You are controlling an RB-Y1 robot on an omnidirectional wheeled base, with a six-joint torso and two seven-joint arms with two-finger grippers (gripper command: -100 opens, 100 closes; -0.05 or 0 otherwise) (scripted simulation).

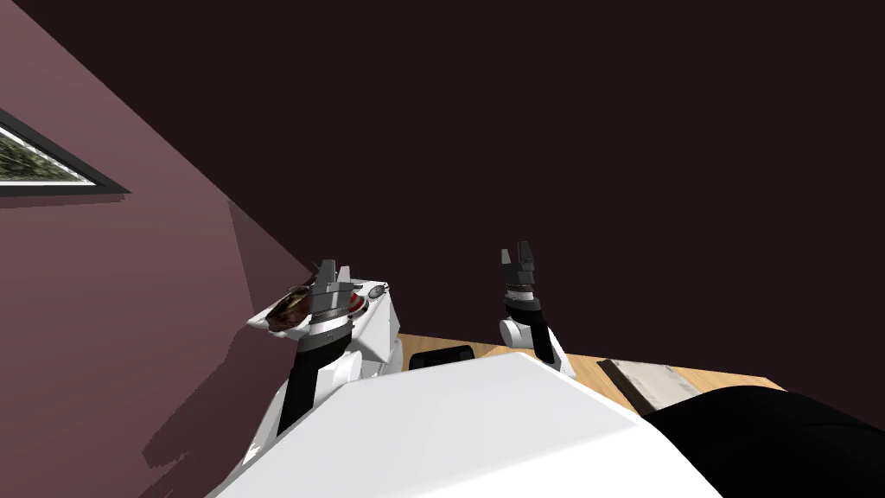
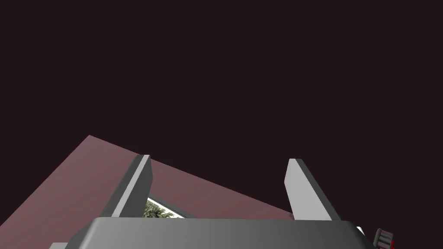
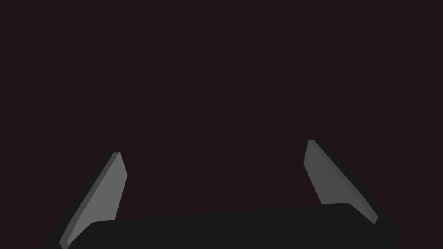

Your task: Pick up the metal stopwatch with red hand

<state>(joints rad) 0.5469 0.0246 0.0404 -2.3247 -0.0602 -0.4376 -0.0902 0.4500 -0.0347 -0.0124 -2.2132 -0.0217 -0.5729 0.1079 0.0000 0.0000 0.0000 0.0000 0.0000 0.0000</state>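
In the head view, the left gripper [image 1: 334, 275] is raised over a white table [image 1: 386, 324]. Half hidden behind it, towards the table's right edge, lies the base of a red-and-white striped tower, and to its right a small grey round thing, which I take for the stopwatch. A dark brown object [image 1: 289, 309] sits at the left end. The right gripper [image 1: 518, 258] hangs well apart, off the table.

In the left wrist view, the fingers are spread with nothing between them. A knurled grey knob [image 2: 384, 237] with a red fleck peeps past the gripper's body, probably the top of the striped tower.

In the right wrist view, the fingers are also spread and empty.

The watch should be stiff, dense and smooth, so likely slippery. It is best pinched across the case rim, sparing the crown and face.
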